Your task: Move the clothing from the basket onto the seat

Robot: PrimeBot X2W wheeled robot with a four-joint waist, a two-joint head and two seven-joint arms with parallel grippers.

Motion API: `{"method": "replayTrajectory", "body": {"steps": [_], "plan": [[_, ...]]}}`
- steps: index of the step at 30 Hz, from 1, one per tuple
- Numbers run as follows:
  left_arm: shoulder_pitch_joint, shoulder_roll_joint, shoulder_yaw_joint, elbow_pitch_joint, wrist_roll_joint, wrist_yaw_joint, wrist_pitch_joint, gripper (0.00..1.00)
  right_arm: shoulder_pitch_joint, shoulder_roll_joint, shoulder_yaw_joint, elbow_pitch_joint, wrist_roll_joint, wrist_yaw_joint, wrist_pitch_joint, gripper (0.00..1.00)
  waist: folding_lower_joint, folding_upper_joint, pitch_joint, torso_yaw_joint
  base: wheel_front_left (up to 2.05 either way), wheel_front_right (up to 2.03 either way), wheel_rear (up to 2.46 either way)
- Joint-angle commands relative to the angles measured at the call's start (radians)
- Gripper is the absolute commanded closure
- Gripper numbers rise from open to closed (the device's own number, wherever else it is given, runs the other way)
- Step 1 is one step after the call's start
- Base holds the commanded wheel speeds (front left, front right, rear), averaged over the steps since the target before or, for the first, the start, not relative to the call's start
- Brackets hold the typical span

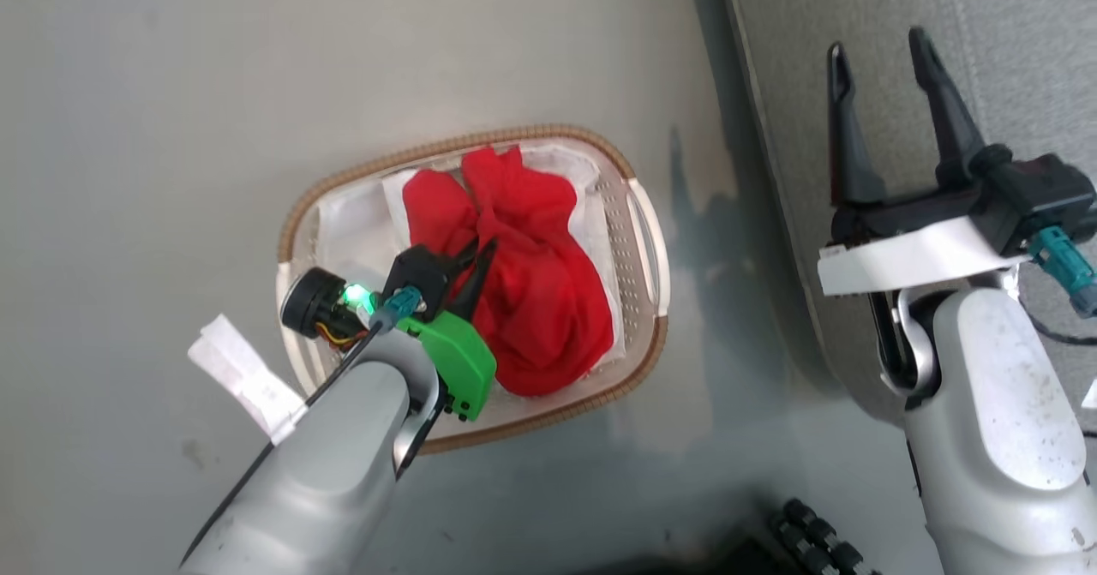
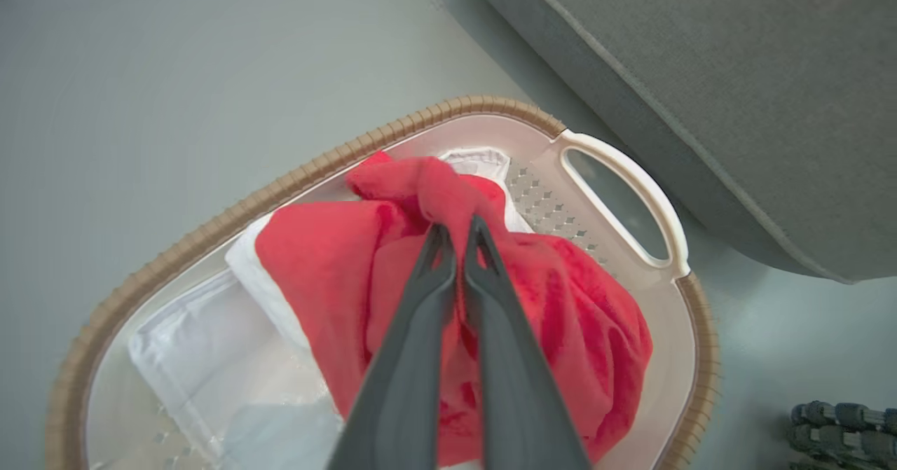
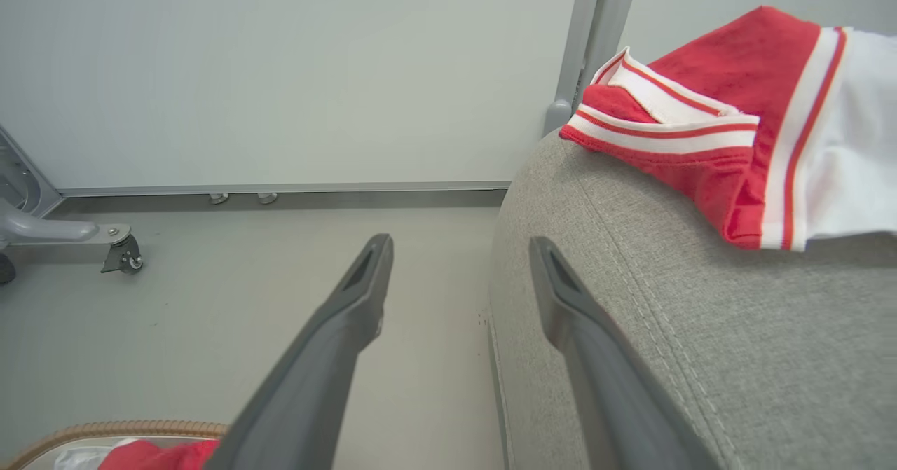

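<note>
— Nearest the lens on the left wrist, what do those two long dark fingers have hold of?

— Left gripper (image 2: 459,226) is pinched almost tight, its tips nipping a raised fold of the soft, plain red garment (image 2: 560,302). The cloth bunches up toward the tips.

— Where does that garment lie?

— Inside the oval white perforated plastic basket (image 2: 280,184) with the brown woven rim, heaped over a plain white liner sheet (image 2: 189,344) spread across the basket's bottom. The basket stands on the pale grey floor (image 1: 171,129), near the large grey woven-fabric sofa (image 3: 701,330), with a strip of floor between them.

— And the other pincer?

— Right gripper (image 3: 459,246) stands spread wide with nothing between its fingers. It hangs over the sofa's rounded, stitched edge: one finger shows against the floor, the other against the upholstery.

— Anything on the sofa itself?

— A soft striped red garment (image 3: 701,106) with a white panel lies rumpled on top of the cushion, well apart from the right gripper's tips.

— Other details on the left arm?

— It wears a bright green plastic cover (image 1: 454,356) at the wrist. A small green light glows beside that, and a white paper tag (image 1: 244,378) sticks out from the pale forearm.
</note>
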Motion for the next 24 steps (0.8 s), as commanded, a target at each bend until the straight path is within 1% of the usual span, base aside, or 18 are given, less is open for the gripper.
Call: {"method": "replayTrajectory", "body": {"steps": [1, 6, 11, 17, 24], "plan": [[0.037, 0.009, 0.010, -0.026, 0.011, -0.003, 0.000, 1.00, 0.032, -0.004, -0.006, 0.011, -0.009, -0.001, -0.002, 0.00, 0.0000, 0.0000, -0.143, 0.057, 0.00, 0.00, 0.00], [0.092, 0.047, 0.028, -0.118, 0.068, -0.009, 0.000, 1.00, 0.092, -0.004, -0.019, 0.044, -0.019, -0.001, -0.002, 0.00, 0.0000, 0.0000, -0.257, 0.079, 0.00, 0.00, 0.00], [0.093, 0.115, 0.029, -0.192, 0.122, -0.021, 0.000, 1.00, 0.158, -0.004, -0.020, 0.076, -0.025, -0.001, -0.002, 0.00, 0.0000, 0.0000, -0.366, 0.098, 0.00, 0.00, 0.00], [0.038, 0.186, 0.024, -0.255, 0.151, -0.029, 0.001, 1.00, 0.223, -0.004, -0.002, 0.108, -0.020, -0.001, -0.002, 0.00, 0.0000, 0.0000, -0.475, 0.108, 0.00, 0.00, 0.00], [-0.069, 0.243, 0.015, -0.333, 0.160, -0.034, 0.053, 1.00, 0.256, -0.004, 0.032, 0.127, -0.020, -0.001, -0.002, 0.00, 0.0000, 0.0000, -0.567, 0.110, 0.00, 0.00, 0.00]]}}
